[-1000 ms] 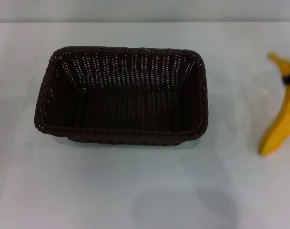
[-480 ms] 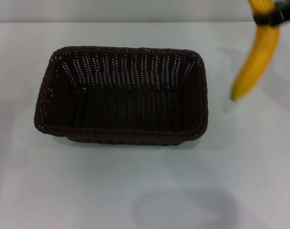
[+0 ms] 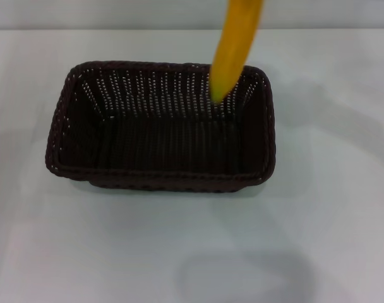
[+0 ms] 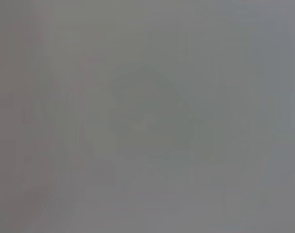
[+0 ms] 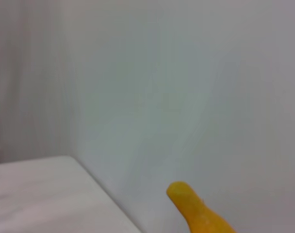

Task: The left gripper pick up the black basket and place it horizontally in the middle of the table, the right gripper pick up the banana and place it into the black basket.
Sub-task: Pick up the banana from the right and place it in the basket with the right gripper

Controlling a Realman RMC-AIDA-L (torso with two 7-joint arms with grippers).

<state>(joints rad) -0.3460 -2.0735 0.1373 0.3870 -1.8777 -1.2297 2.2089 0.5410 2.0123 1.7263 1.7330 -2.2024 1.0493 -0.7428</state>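
Hanging almost upright, the banana (image 3: 233, 50) has its lower tip over the far right part of the black basket (image 3: 160, 126), ready for lowering in. The basket lies lengthwise mid-table (image 3: 331, 240). The right gripper is closed on the banana; the left doesn't show, so its jaws cannot be judged.

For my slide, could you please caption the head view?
Banana hanging over the black basket on the white table.

Banana (image 3: 233, 47): upper end cut off by head view's top edge. Left claw not visible in any view. Left wrist view: featureless grey blur.
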